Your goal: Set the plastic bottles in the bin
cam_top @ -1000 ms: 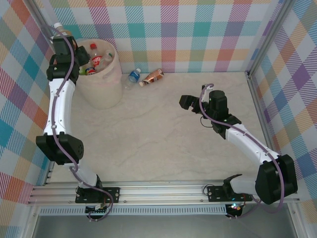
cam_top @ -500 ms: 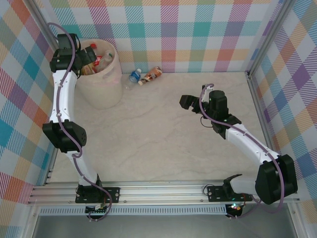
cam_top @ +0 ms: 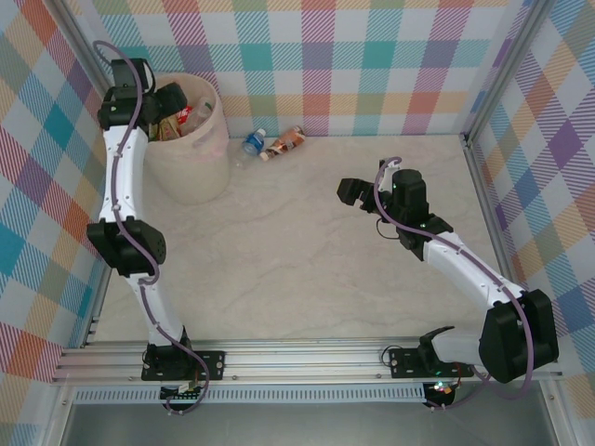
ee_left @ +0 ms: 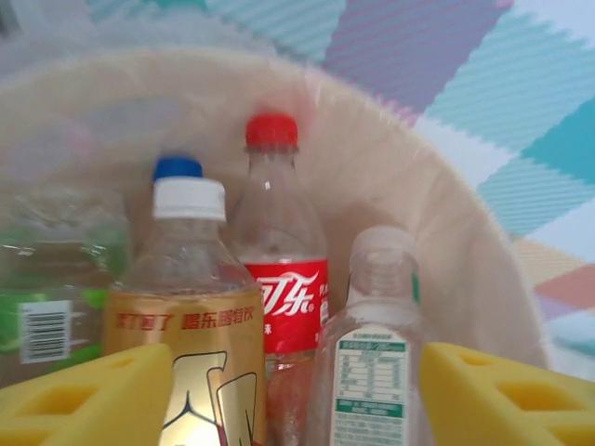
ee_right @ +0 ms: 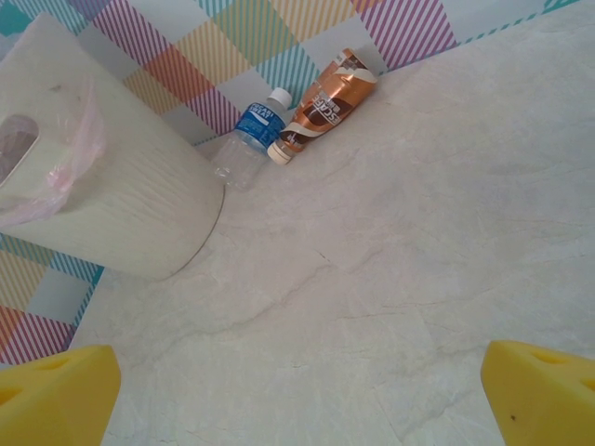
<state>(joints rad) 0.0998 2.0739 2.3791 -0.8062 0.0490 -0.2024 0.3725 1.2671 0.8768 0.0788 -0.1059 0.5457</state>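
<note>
Both gape wide: left hand (ee_left: 293,400), right hand (ee_right: 299,390); marbled table (cam_top: 279,242), plaid walls (cam_top: 372,65).

Robot lab test cell: checked cloth walls (cam_top: 372,56), aluminium rail frame (cam_top: 307,358), marble-look tabletop (cam_top: 279,251).

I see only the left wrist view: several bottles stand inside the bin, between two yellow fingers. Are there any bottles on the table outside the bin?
Observer: Yes, two. A blue-label bottle and a brown-label bottle lie on their sides on the table, close together, just to the right of the bin.
Operator: Thank you. And where is the right gripper? Does it hold something?
Observer: The right gripper hovers over the middle of the table, open and empty. It is well apart from both bottles, and its wrist camera faces them.
</note>
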